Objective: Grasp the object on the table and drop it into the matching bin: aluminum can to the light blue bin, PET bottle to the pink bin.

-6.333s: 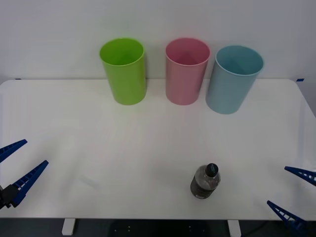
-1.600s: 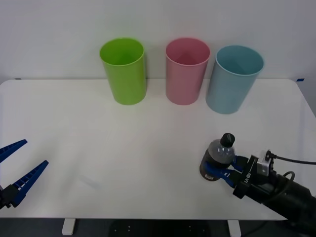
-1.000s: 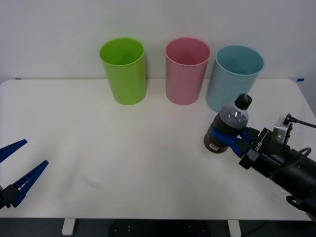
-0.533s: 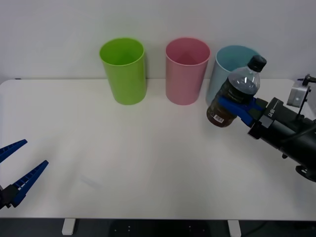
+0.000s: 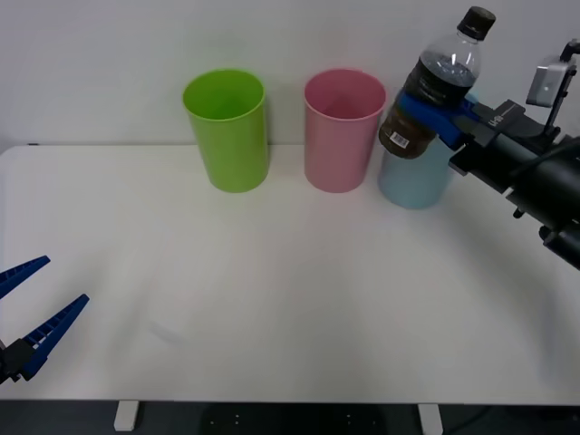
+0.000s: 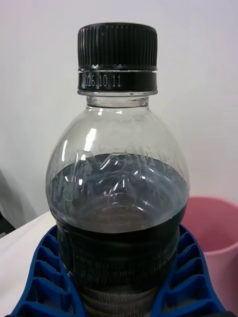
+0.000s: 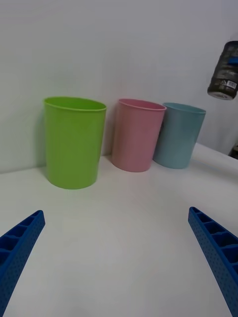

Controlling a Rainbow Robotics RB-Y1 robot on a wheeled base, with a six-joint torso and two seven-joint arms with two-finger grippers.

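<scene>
Backdrop: plain white wall behind a white counter [image 5: 290,299] with rounded corners.

Landmark: pink bin [image 5: 343,130], the middle one of three bins standing in a row along the counter's far edge, near the wall.

Neighbours: lime green bin [image 5: 227,130] stands to the pink bin's left with a gap between them; light blue bin [image 5: 419,177] stands just to its right, close but apart from it.

PET bottle [image 5: 438,83]: lifted clear of the counter, up and to the right of the pink bin, in front of the light blue bin's upper part in the front view. It leans, black cap [image 5: 477,19] tipped up and to the right, brown label band at the low end. It looks empty.

Right gripper [image 5: 444,113]: reaches in from the right of the pink bin, its blue ribbed jaws clamped around the bottle's middle, over the label; in the right wrist view the fingers [image 6: 44,282] hug both sides of the bottle, with the pink bin's rim behind.

In the way: the bottle and the right arm cover the light blue bin's rim in the front view; whether the bottle is directly above that bin cannot be told.

Left gripper [image 5: 27,313]: parked well above the counter's near left corner, well away from the pink bin, jaws spread wide and holding nothing.
</scene>
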